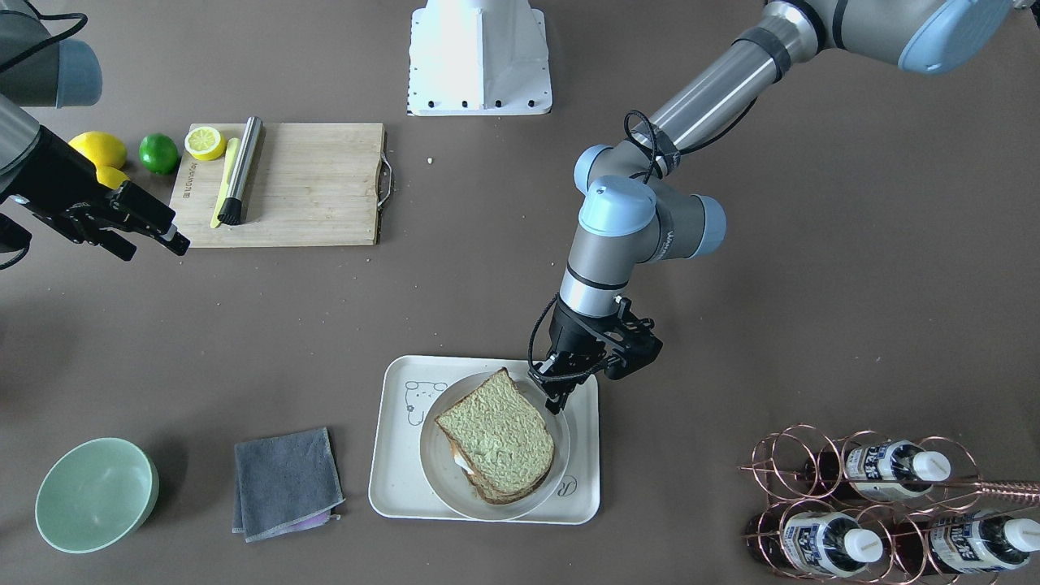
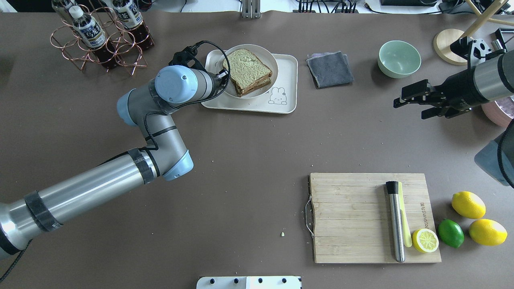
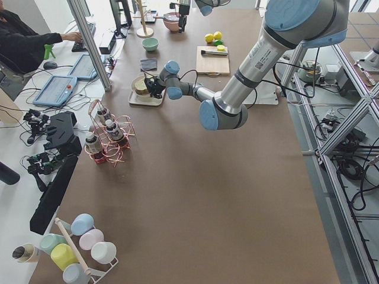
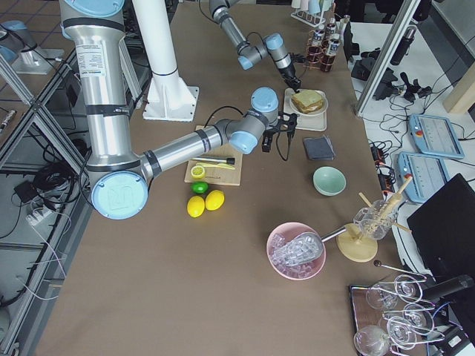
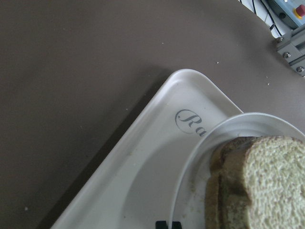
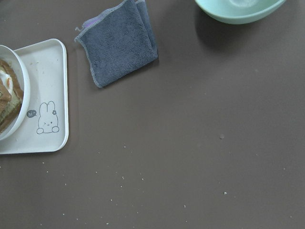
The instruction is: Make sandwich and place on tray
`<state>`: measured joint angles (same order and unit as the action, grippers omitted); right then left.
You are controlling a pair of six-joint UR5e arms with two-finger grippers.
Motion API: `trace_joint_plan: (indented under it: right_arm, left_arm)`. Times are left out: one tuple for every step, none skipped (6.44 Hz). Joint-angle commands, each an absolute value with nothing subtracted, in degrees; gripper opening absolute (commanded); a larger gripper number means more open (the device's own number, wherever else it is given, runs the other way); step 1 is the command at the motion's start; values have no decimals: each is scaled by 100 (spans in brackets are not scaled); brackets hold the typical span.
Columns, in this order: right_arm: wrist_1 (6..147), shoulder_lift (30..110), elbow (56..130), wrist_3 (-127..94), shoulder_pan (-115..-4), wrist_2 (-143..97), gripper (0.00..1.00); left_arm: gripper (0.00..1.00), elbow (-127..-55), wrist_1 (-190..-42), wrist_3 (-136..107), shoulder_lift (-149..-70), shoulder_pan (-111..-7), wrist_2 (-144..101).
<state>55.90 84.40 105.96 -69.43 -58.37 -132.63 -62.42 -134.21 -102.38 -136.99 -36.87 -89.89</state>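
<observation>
The sandwich, greenish-tan bread slices with white egg at one edge, lies on a round grey-white plate. The plate rests on the cream tray with the animal drawing. My left gripper is at the plate's rim beside the sandwich. In the left wrist view its fingertips are closed together at the plate's edge, by the tray's lettering. My right gripper hangs open and empty above bare table, far from the tray. The right wrist view shows the tray's corner and the sandwich's edge.
A grey cloth and a green bowl lie beside the tray. A copper rack of bottles stands on its other side. A wooden cutting board with a steel muddler, a lemon half, lemons and a lime lies near the right arm.
</observation>
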Motion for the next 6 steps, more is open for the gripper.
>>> trace_joint_plan:
  right_arm:
    - [5590,8402,10591,-6943,-5836,-13271,99]
    - [5590,8385,10591,-6943,-5827,-13280,99]
    - [5590,8376,10582,-6926,-5818,-13280,99]
    - [5599,8315,10582,-6908,-5818,-13315,99]
    - [5633,8288,10582,-6908,-5818,-13315,99]
    - [5660,8297,10582,-6891,-5897,-13342,99]
  left_arm:
    - [84,-6249,-13421,-10222,-13659,-3752,-8930]
    - [87,-6284,-13421,-10222,-13658,-3823,-8973]
    - [87,-6345,-13421,-10213,-13658,-3954,-9052]
    - [87,-6607,-13395,-10021,-13519,-4138,-9366]
    - [88,-7053,-13377,-9924,-13143,-4279,-9691]
    - [96,-7467,-13281,-9853,-12861,-4324,-9947]
